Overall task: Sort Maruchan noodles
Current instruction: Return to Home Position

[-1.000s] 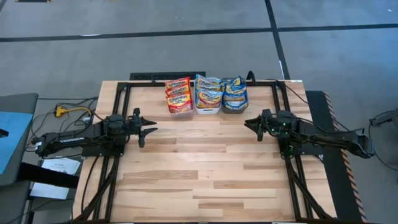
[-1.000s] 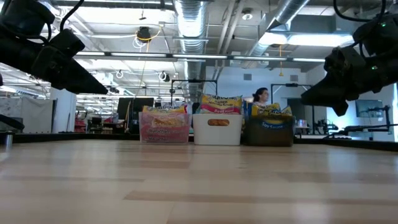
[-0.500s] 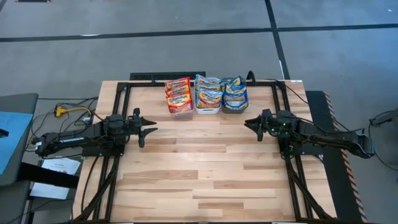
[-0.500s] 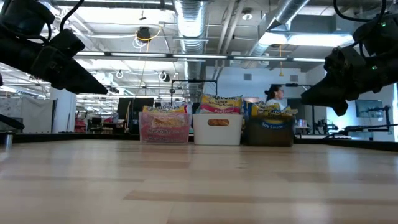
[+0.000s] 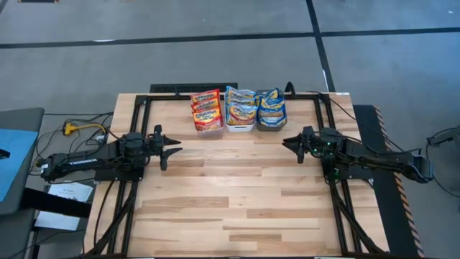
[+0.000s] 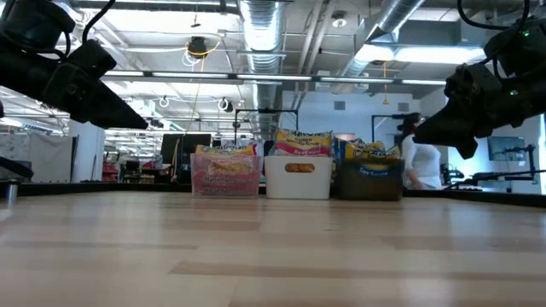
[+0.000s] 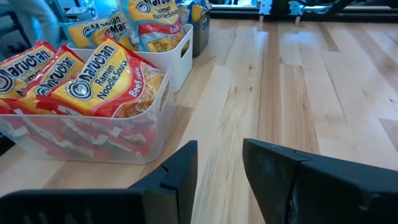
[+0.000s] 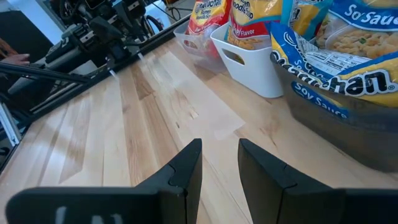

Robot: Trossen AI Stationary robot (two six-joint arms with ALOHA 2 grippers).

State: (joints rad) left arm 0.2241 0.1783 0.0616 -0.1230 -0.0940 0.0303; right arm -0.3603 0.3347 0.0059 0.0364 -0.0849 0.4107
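Observation:
Maruchan packets stand on edge in three bins at the table's far middle. Red-banded packets (image 5: pixel 205 108) (image 7: pixel 87 84) fill the clear bin (image 5: pixel 208 128). Orange-banded ones (image 5: pixel 241 105) sit in the white bin (image 7: pixel 180 56). Blue-banded ones (image 5: pixel 271 103) (image 8: pixel 348 59) are in the dark-grey bin (image 8: pixel 348 134). My left gripper (image 5: pixel 175 149) (image 7: pixel 219 149) hovers above the table, left of the bins, open by a narrow gap and empty. My right gripper (image 5: pixel 285 142) (image 8: pixel 220 146) hovers to their right, likewise narrowly open and empty. The grippers point toward each other.
Bare wooden tabletop (image 5: pixel 237 194) stretches between and in front of the arms. A black frame rail (image 5: pixel 144 101) runs along the table's far and side edges. A person (image 6: pixel 420 162) stands in the room beyond the far edge.
Neither arm nor any packet has moved. In the low view, the person in the room behind the table has walked from behind the dark-grey bin to the right of it.

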